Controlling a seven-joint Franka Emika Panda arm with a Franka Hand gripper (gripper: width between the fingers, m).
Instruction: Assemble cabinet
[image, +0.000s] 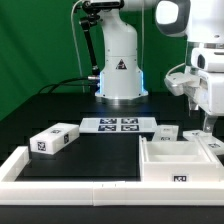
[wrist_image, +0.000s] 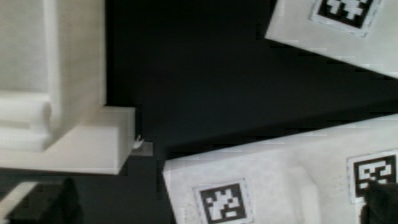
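The cabinet's square white shell (image: 180, 162) lies open side up at the exterior view's right, inside the border frame. A smaller white box part (image: 54, 140) with tags lies at the left. Two more small tagged parts (image: 166, 131) (image: 214, 146) lie behind the shell. My gripper (image: 207, 121) hangs just above the right-hand tagged part behind the shell, and looks open and empty. In the wrist view, a white ridged part (wrist_image: 54, 85) is on one side and tagged white parts (wrist_image: 285, 180) (wrist_image: 338, 25) on the other. My gripper (wrist_image: 217, 205) shows two dark fingers (wrist_image: 36, 203).
The marker board (image: 120, 125) lies flat in front of the robot's base (image: 120, 75). The low white border frame (image: 60, 184) runs along the table's front and left side. A green backdrop stands behind.
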